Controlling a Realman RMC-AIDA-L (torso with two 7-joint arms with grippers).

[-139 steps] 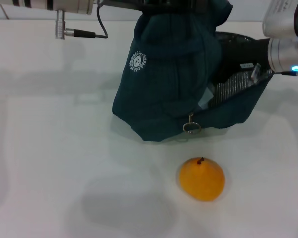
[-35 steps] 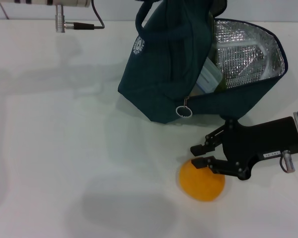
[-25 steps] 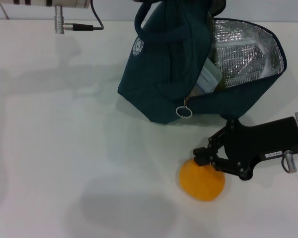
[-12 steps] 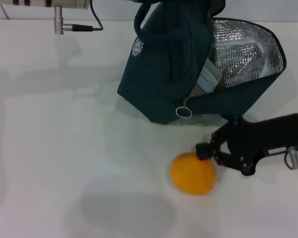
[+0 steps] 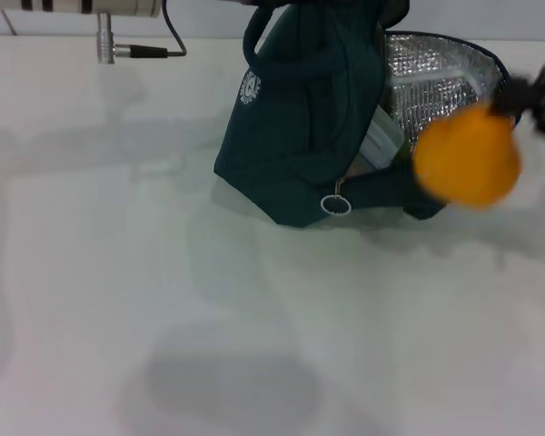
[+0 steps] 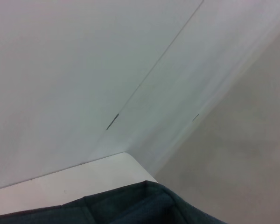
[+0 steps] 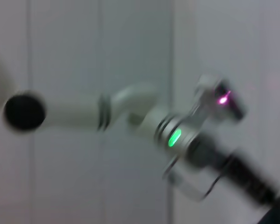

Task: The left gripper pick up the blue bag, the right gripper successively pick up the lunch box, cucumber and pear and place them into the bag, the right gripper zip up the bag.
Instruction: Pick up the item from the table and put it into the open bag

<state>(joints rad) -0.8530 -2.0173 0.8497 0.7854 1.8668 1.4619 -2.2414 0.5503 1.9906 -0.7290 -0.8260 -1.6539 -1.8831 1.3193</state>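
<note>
The right claw (image 5: 518,95) pinches the pear (image 5: 467,161) aloft, just beside the blue bag (image 5: 318,118) near the desk's far edge; its foil-lined mouth opens toward the fruit; the left claw's state I cannot tell.

Our left wrist view: bare walls above a strip of teal fabric

We see a fold of the blue bag (image 6: 130,207) along the lower edge, dark teal cloth with a soft ridge rising toward the middle. Just behind it lies a pale flat surface (image 6: 84,175) that ends in a corner. Beyond that we face a white wall (image 6: 70,65) crossed by a thin slanting seam, and beside it a greyer wall panel (image 6: 242,154).
</note>
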